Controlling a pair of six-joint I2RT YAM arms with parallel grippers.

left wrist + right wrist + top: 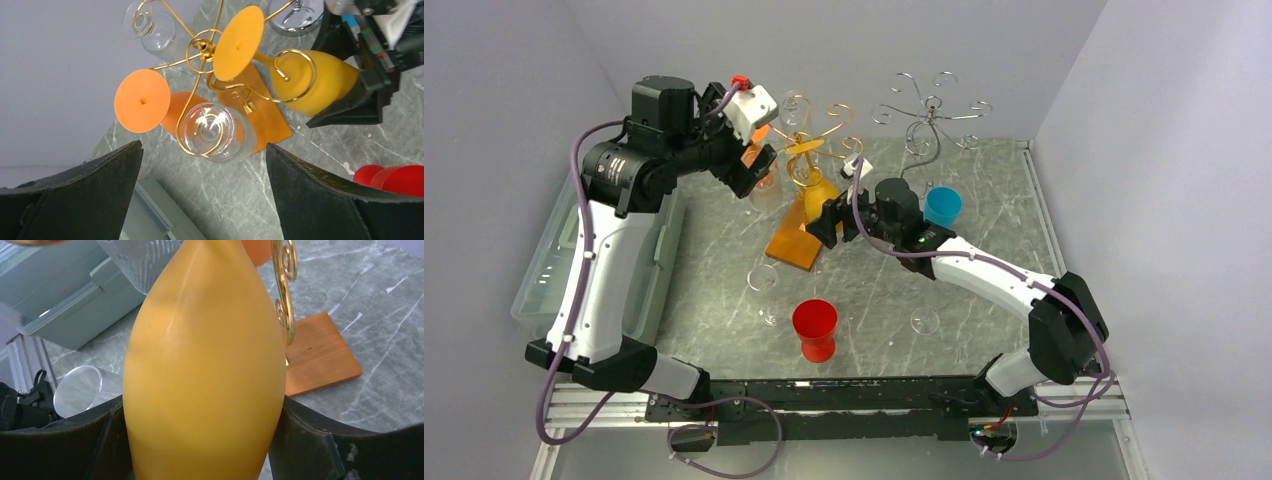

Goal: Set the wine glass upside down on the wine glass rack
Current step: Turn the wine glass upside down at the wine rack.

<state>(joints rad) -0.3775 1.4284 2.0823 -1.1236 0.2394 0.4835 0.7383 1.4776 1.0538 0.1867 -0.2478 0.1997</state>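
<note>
Both right fingers [60, 445] against upside-down yellow wine glass [205, 365]

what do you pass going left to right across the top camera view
plastic bin → left hand → red cup → blue cup

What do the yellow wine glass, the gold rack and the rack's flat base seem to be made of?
The yellow wine glass looks like opaque matte plastic: light spreads softly, no sharp glint. The gold rack seems thin metal wire, polished, with bright highlights on its curls. The base is likely wood, orange-brown with faint grain.
</note>
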